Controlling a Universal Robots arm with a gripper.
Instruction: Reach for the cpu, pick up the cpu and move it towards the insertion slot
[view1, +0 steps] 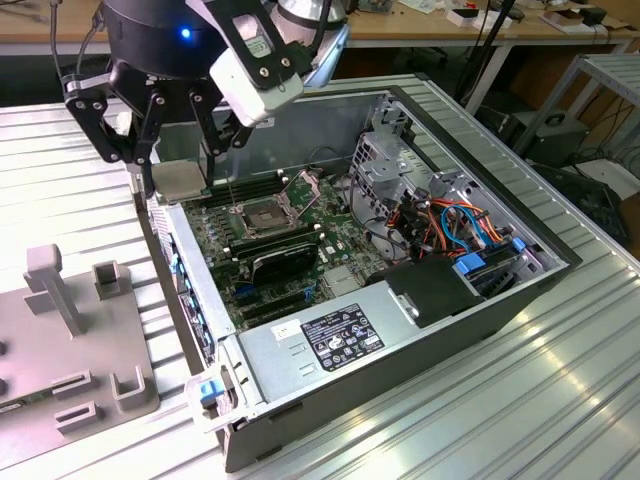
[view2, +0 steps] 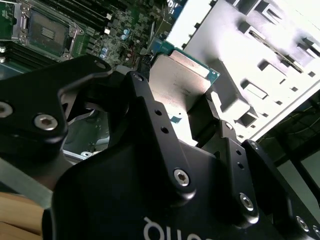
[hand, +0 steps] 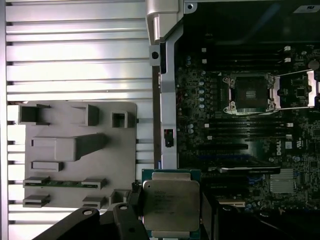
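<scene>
The cpu (view1: 183, 181) is a thin silvery-beige square chip, and my gripper (view1: 178, 168) is shut on it, holding it in the air above the open computer case's wall at the exterior view's left. In both wrist views the cpu (view2: 181, 82) (hand: 171, 202) sits flat between the black fingers (view2: 214, 112) (hand: 207, 206). The insertion slot (view1: 262, 216) is the square metal-framed socket with a dark centre on the green board, its frame open. It lies to the exterior view's right of the chip and lower. The second wrist view shows the insertion slot (view2: 44, 31) beyond the gripper body; the first wrist view shows the insertion slot (hand: 251, 93) apart from the chip.
A grey fixture plate (view1: 70, 335) (hand: 75, 150) with raised blocks lies outside the case, on the exterior view's left. Inside the case are a black expansion card (view1: 285, 262), long memory slots, a metal drive cage (view1: 400, 160), coloured cables (view1: 455, 225) and a power supply (view1: 330, 340).
</scene>
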